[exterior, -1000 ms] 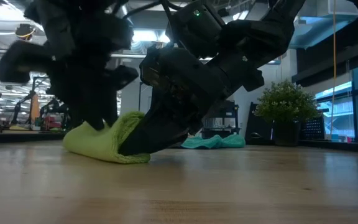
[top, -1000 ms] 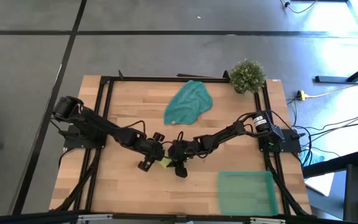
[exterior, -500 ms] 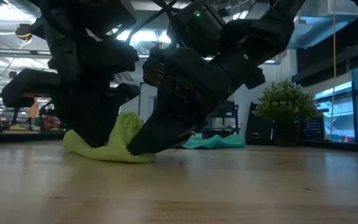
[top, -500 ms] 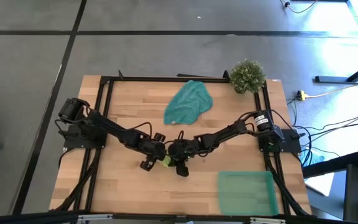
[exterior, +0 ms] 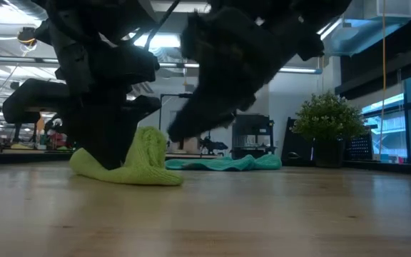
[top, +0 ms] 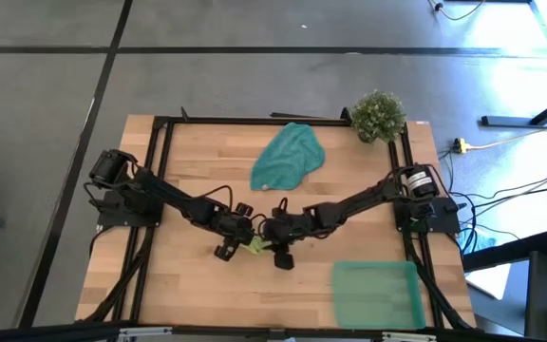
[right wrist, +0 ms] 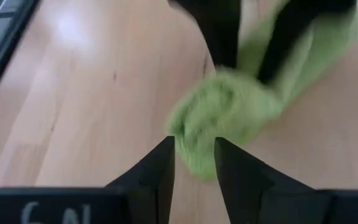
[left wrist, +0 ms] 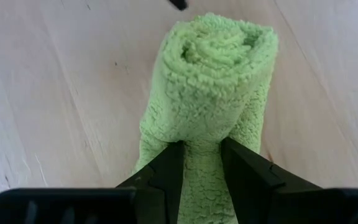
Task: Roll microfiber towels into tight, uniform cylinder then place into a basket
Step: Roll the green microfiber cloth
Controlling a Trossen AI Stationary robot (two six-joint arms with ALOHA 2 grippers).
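Only the left wrist view shows the lime green towel (left wrist: pixel 210 93) as a rolled cylinder, its spiral end facing the camera, with the left tool (left wrist: pixel 202 163) pinching the roll's near part between its two dark fingers. The high view shows just a sliver of that lime green towel (top: pixel 254 246) between the two tools at mid-desk (top: pixel 188 285), but it also takes in the teal towel (top: pixel 288 157), lying loose and unrolled well beyond the roll, the small plant (top: pixel 379 115) at the far right corner, and the basket (top: pixel 376 294) lying to the right of the roll near the desk's front edge. The low view shows the roll resting on the desk with one end raised. In the right wrist view the right tool (right wrist: pixel 194 163) is narrowly spread and just short of the roll, gripping nothing. No whole word can be read.
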